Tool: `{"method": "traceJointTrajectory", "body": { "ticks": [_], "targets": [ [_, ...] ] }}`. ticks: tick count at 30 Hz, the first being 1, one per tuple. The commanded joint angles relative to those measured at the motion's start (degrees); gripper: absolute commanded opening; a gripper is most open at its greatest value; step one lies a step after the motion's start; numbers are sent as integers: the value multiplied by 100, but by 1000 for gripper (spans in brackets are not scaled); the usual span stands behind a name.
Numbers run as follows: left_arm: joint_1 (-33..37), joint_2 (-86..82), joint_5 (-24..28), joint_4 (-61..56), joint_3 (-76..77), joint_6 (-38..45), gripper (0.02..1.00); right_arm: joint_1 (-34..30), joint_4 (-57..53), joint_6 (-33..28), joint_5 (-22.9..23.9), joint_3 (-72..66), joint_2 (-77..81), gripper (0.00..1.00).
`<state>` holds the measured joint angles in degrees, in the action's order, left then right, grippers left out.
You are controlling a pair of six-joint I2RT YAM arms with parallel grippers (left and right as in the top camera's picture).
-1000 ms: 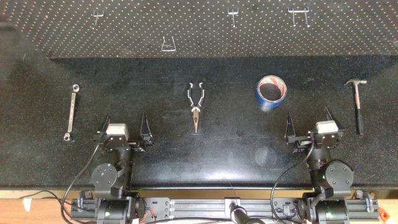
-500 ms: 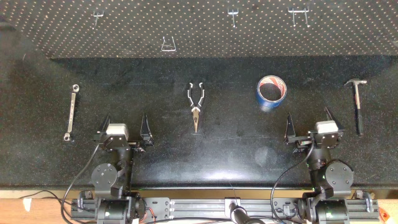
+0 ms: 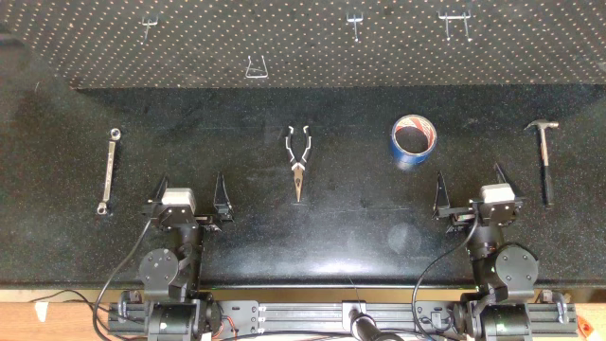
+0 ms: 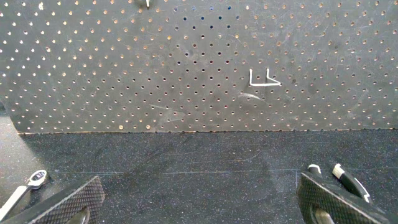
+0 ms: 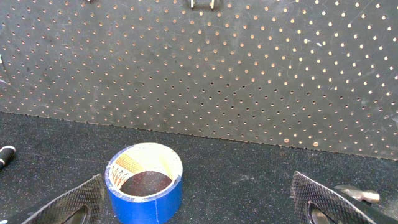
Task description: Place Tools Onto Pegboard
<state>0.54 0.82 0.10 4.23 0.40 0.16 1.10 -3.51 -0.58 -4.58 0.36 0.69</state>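
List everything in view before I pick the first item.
wrench: one, silver, far left of the mat
pliers: one, silver, mat centre
tape roll: one, blue, right of centre
hammer: one, dark handle, far right
pegboard: one, dark, behind the mat
hooks: four, metal, on the pegboard, all bare
left tool: one, black, open, near the wrench
right tool: one, black, open, near the tape roll

Beside my left gripper (image 4: pixel 199 193), the wrench (image 4: pixel 30 183) is cut off past its head, and the pliers (image 4: pixel 339 174) past their handle tips. Beside my right gripper (image 5: pixel 199 196), the hammer (image 5: pixel 360 195) shows part of its head, the handle hidden.
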Motion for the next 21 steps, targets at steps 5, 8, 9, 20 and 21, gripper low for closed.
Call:
{"method": "traceJointTrajectory", "body": {
  "ticks": [5, 8, 9, 20, 21],
  "targets": [
    [-17, -63, 59, 48, -9, -11, 996, -33, -37, -74, 52, -13, -63, 976],
    [-17, -63, 59, 48, -9, -11, 996, -33, -37, -74, 52, -13, -63, 976],
    [-17, -63, 59, 48, -9, -11, 996, -33, -37, -74, 52, -13, -63, 976],
    [-17, -52, 330, 31, -9, -11, 996, -33, -37, -74, 52, -13, -63, 976],
    [-17, 20, 363, 28, 0, -9, 996, -33, -37, -74, 52, -13, -63, 976]
  ]
}}
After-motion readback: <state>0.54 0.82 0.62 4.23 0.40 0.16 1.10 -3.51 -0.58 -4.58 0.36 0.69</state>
